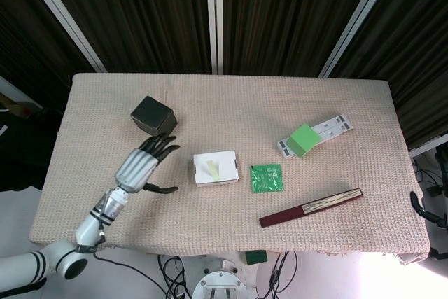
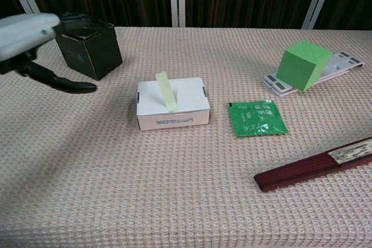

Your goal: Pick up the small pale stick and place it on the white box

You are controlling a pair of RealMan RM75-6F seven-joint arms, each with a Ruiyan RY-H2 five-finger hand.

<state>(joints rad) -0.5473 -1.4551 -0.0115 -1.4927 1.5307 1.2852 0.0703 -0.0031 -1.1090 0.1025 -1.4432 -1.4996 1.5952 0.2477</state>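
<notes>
The small pale stick (image 1: 213,167) (image 2: 167,92) lies slantwise on top of the white box (image 1: 224,175) (image 2: 189,108), near the middle of the table. My left hand (image 1: 143,164) (image 2: 32,42) hovers to the left of the box, apart from it, with its fingers spread and nothing in them. In the chest view it shows only at the top left edge, in front of the black cube. My right hand shows at the right edge of the head view.
A black cube (image 1: 153,118) (image 2: 92,49) stands just behind the left hand. Right of the box lie a green tea packet (image 1: 267,177) (image 2: 256,117), a green block (image 1: 304,138) (image 2: 303,64) on a white strip, and a dark folded fan (image 1: 311,207) (image 2: 314,164).
</notes>
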